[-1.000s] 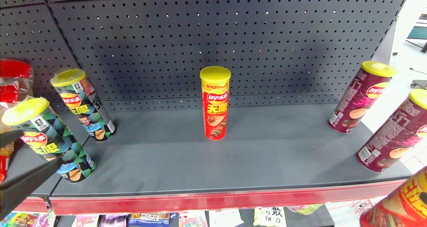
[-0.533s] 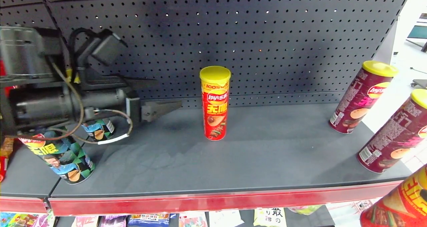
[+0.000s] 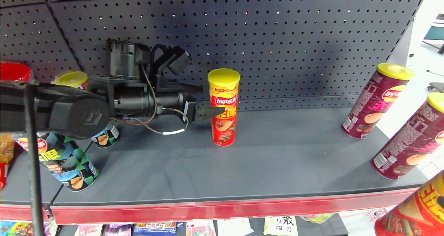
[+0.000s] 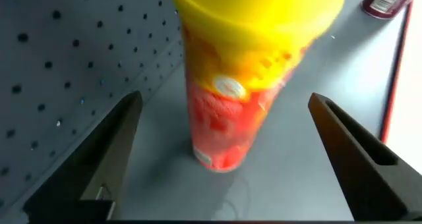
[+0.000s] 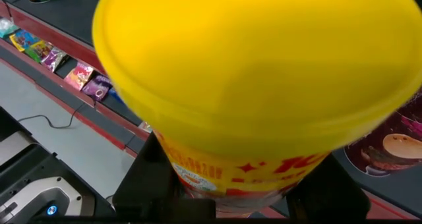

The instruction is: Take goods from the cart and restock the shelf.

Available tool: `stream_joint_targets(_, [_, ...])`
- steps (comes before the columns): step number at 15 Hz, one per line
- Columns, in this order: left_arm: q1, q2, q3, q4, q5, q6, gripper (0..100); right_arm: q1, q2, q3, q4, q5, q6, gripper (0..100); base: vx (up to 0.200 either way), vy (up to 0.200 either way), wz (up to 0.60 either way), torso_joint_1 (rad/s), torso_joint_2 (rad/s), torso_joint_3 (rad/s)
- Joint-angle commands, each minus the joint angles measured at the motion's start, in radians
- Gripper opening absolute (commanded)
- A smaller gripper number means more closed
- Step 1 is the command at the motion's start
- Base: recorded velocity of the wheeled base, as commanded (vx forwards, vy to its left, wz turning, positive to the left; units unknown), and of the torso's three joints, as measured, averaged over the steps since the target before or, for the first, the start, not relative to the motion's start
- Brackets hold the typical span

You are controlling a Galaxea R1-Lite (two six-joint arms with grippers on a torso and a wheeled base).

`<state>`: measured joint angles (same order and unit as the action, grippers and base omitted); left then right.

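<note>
A red chips can [image 3: 223, 106] with a yellow lid stands upright mid-shelf near the pegboard back. My left gripper [image 3: 222, 108] reaches it from the left at mid-height. In the left wrist view my left gripper [image 4: 224, 99] is open, one finger [image 4: 105, 158] on each side of the can [image 4: 231, 112] with gaps between. Low at the right, below the shelf's front edge, a second red can [image 3: 418, 210] is held. My right gripper [image 5: 244, 184] is shut on that can [image 5: 257, 72], whose yellow lid faces the camera.
Two green cans [image 3: 67, 159] [image 3: 74, 79] stand at the shelf's left, partly behind my left arm. Two maroon cans [image 3: 378, 100] [image 3: 411, 140] stand at the right end. The grey shelf [image 3: 277, 159] has a red front lip [image 3: 222, 208]; packets lie on the shelf below.
My left arm swept in from the left edge along the shelf to the standing red can, and its fingers now straddle it. The held can at the lower right stayed put.
</note>
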<state>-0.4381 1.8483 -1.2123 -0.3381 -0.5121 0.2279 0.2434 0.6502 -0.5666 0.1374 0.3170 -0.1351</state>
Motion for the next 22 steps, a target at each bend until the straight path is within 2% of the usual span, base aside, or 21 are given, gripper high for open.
stream_joint_targets(1, [-0.008,0.049,-0.036,0.001,0.0,0.001,100,0.0,0.002,0.001,0.001,0.001,0.0,0,0.0,0.0,0.0,0.0,0.0,0.0])
stream_joint_targets(5, [-0.037,0.081,-0.07,0.001,0.004,-0.004,100,0.0,-0.003,-0.004,0.001,-0.001,0.0,0,0.0,0.0,0.0,0.0,0.0,0.0])
stream_joint_targets(11, [-0.039,0.183,-0.222,0.008,0.012,-0.01,100,0.0,-0.001,-0.004,0.001,-0.001,0.0,0,0.0,0.0,0.0,0.0,0.0,0.0])
stream_joint_targets(14, [-0.064,0.2,-0.231,0.005,0.009,-0.01,100,0.0,0.0,-0.004,0.001,-0.001,0.0,0,0.0,0.0,0.0,0.0,0.0,0.0])
stream_joint_targets(15, [-0.07,0.203,-0.23,0.008,0.009,-0.012,0,0.0,0.0,-0.004,0.001,-0.001,0.0,0,0.0,0.0,0.0,0.0,0.0,0.0])
stream_joint_targets(18, [-0.079,0.186,-0.21,0.008,0.004,-0.013,0,0.0,0.003,-0.006,0.001,-0.001,0.0,0,0.0,0.0,0.0,0.0,0.0,0.0])
stream_joint_targets(21, [-0.096,0.111,-0.136,0.007,0.001,-0.018,0,0.0,0.008,-0.009,0.001,-0.001,0.0,0,0.0,0.0,0.0,0.0,0.0,0.0])
stream_joint_targets(22, [-0.103,0.058,-0.084,0.008,-0.005,-0.024,0,0.0,0.009,-0.01,0.001,0.001,0.0,0,0.0,0.0,0.0,0.0,0.0,0.0])
